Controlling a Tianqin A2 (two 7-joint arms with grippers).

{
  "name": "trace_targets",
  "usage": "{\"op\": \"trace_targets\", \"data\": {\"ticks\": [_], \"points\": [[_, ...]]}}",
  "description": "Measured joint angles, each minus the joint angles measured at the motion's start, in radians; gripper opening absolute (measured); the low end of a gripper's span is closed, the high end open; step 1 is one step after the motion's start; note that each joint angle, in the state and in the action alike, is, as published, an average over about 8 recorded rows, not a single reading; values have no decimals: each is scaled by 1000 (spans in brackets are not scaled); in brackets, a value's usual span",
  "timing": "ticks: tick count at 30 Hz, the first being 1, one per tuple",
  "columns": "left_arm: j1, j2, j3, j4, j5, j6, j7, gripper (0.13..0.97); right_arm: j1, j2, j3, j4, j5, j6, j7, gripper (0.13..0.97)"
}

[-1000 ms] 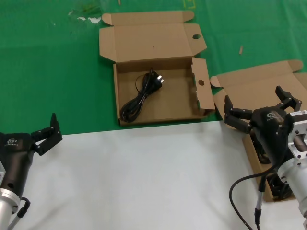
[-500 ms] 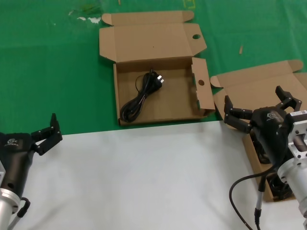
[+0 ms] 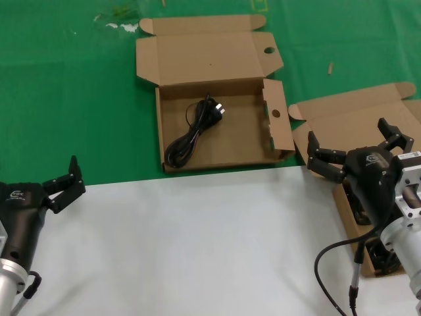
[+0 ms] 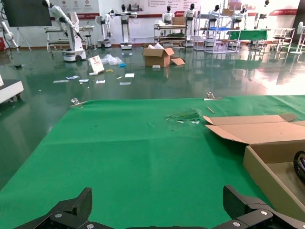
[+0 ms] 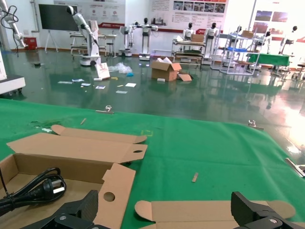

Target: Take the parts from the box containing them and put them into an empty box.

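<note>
Holed box point(image 3: 217, 125) sat open on the green mat toward the far edge of the counter point(image 3: 197, 243), lid folded back, round holes showing in lid flap and side flap. One black power cord point(image 3: 194, 131) lay inside it, looped, plug toward the far wall. Not truly empty, then.

Plain-lidded box point(image 3: 355, 131) sat at the right edge of the counter, lid open. We could make out dark cable shapes point(image 3: 368, 250) low in its interior, mostly hidden behind the right arm; count impossible to tell.

Right claw point(image 3: 354, 153) hung over the plain-lidded box, jaws spread wide, nothing between them. Its wrist view showed both fingertips far apart, with the holed box and cord beyond. Left claw point(image 3: 64, 183) sat parked near the left edge of the counter where white surface meets green mat, jaws also wide, holding nothing; its wrist view point(image 4: 157, 217) looked out over bare mat.

We judged the step in hand to be holding both arms still, claws open.

Risks noted:
- Thin loops could slip from the jaws, or only one strand get pinched, so the bundle would unravel on the lift.
- Cords lying tangled might come up together.
- A trailing plug could catch the box wall or eared lid and drag the light carton.
- The upright holed side flap could snag the cord on delivery.
</note>
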Motion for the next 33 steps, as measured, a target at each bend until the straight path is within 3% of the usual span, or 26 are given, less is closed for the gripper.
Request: {"op": "trace_targets", "data": {"ticks": [33], "points": [[0,0,0,0,0,0,0,966,0,0,0,0,0,0,0,966]]}}
